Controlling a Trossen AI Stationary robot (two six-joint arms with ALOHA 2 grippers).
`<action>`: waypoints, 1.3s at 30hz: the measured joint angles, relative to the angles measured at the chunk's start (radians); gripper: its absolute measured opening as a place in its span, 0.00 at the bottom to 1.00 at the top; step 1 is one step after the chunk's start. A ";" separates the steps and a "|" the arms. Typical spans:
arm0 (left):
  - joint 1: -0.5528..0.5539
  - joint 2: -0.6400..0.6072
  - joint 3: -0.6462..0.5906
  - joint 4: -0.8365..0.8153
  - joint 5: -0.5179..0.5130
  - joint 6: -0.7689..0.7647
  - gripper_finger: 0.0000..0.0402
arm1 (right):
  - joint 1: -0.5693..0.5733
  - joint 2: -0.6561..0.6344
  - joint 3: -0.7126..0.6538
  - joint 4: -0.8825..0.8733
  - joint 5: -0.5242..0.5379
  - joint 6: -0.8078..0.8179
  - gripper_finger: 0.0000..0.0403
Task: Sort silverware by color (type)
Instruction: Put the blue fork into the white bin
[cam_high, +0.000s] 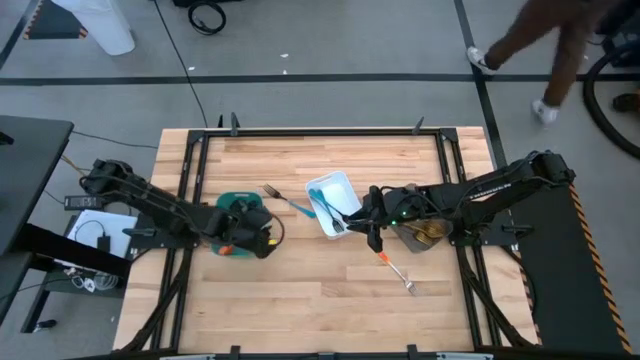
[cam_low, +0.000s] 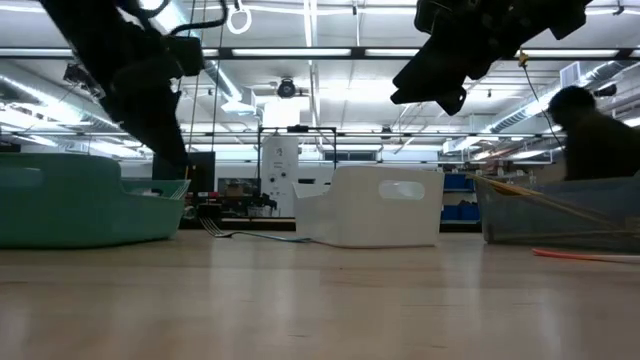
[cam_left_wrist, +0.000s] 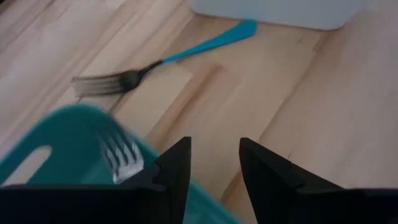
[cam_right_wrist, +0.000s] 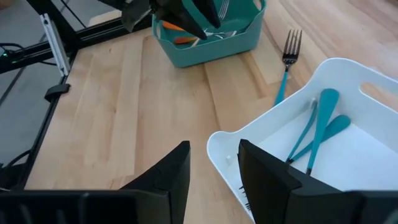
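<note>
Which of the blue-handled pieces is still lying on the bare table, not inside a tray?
The blue-handled fork lies on the wood between the teal tray and the white tray. The other blue pieces are inside the white tray.

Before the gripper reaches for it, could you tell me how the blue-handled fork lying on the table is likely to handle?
The blue-handled fork looks thin and rigid, probably light. Lying flat on the table, it may slide rather than lift.

No text, label, brand, number or sign can be read in any view. The white rectangular plastic tray, the teal rectangular plastic tray and the light wooden desk carry no lettering, and the room's distant fixtures are too small to make out.
</note>
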 joint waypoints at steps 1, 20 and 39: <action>0.018 0.000 0.000 0.019 0.013 0.030 0.36 | 0.004 0.000 0.000 0.000 0.011 0.000 0.35; 0.244 0.001 0.000 0.217 0.186 0.476 0.36 | 0.100 0.066 0.001 0.094 0.089 0.024 0.34; 0.406 0.001 -0.002 0.324 0.379 1.159 0.36 | 0.159 0.264 0.000 0.301 0.089 0.046 0.34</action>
